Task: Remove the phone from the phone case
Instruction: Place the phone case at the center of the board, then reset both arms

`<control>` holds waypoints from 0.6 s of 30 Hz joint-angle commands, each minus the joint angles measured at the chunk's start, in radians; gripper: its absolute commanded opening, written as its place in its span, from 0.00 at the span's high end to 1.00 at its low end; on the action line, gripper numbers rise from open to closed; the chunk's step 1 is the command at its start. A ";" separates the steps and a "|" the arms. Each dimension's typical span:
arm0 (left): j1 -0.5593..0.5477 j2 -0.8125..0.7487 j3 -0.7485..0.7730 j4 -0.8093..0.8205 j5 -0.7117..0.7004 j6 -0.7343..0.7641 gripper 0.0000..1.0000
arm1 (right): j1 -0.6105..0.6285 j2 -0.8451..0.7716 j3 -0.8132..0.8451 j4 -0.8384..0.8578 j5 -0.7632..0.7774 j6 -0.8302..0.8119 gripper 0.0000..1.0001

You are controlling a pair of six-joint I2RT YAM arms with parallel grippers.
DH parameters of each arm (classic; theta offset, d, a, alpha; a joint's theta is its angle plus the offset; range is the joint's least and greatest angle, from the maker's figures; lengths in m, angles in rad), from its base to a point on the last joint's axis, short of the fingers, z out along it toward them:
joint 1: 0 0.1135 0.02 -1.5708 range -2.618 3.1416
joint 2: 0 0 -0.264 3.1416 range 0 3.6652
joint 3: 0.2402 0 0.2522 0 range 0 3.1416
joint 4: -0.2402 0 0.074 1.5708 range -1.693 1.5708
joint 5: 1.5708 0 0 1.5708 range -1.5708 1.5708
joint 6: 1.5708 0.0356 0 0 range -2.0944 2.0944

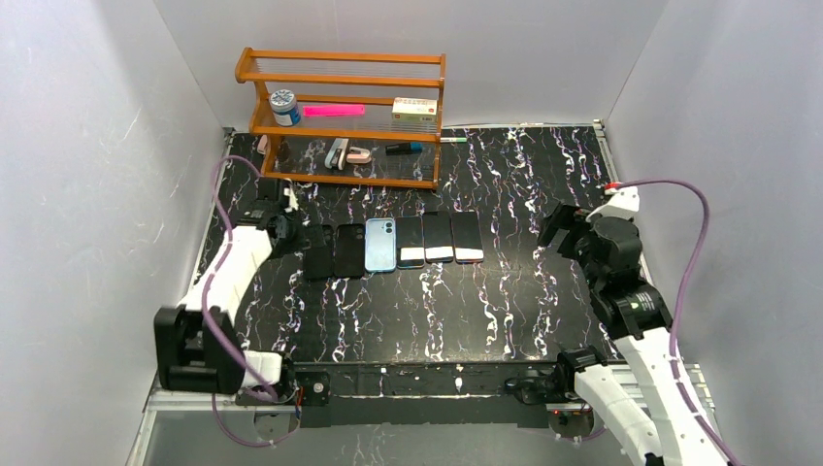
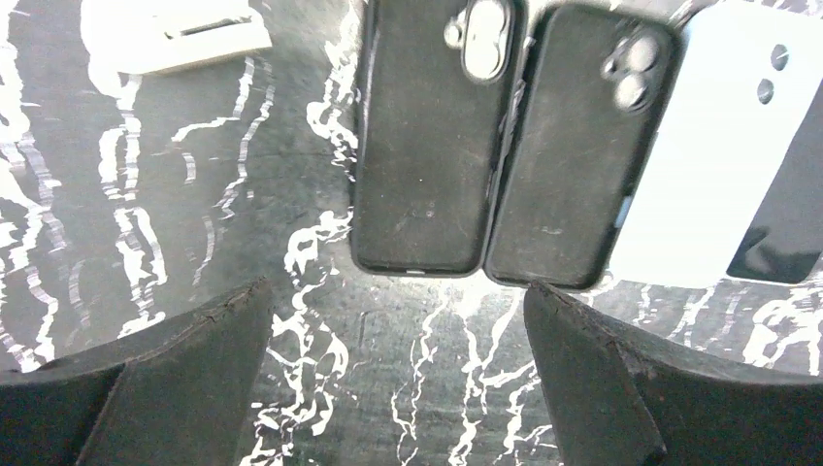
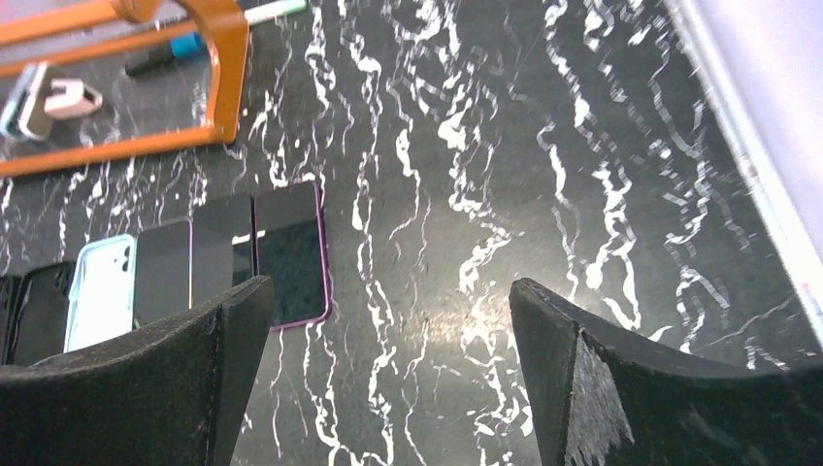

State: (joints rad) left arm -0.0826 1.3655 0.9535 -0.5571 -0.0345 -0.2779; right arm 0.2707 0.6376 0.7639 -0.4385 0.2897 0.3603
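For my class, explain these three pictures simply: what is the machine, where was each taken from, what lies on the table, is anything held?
Two robot arms, each ending in a two-finger gripper, stand at a black table. The wide picture looks down from above; the other two come from cameras on the wrists. In a row lie two black cases, a light blue case and three dark phones. A wooden rack stands behind. The left gripper hovers open by the black cases; the right gripper hangs open over bare table. Nothing is held.
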 commanded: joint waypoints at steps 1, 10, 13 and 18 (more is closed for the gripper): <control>-0.002 -0.229 0.093 -0.119 -0.123 -0.045 0.02 | 0.001 -0.061 0.092 -0.017 0.119 -0.070 0.01; -0.011 -0.545 0.301 -0.216 -0.376 -0.116 0.02 | 0.001 -0.098 0.235 0.006 0.145 -0.124 0.01; -0.021 -0.622 0.323 -0.205 -0.469 -0.101 0.02 | 0.001 -0.090 0.265 0.026 0.148 -0.125 0.01; -0.026 -0.737 0.295 -0.133 -0.529 -0.061 0.02 | 0.001 -0.082 0.257 0.074 0.137 -0.111 0.01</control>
State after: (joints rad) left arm -0.1017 0.6758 1.2629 -0.7116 -0.4477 -0.3622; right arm 0.2707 0.5392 0.9989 -0.4324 0.4164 0.2543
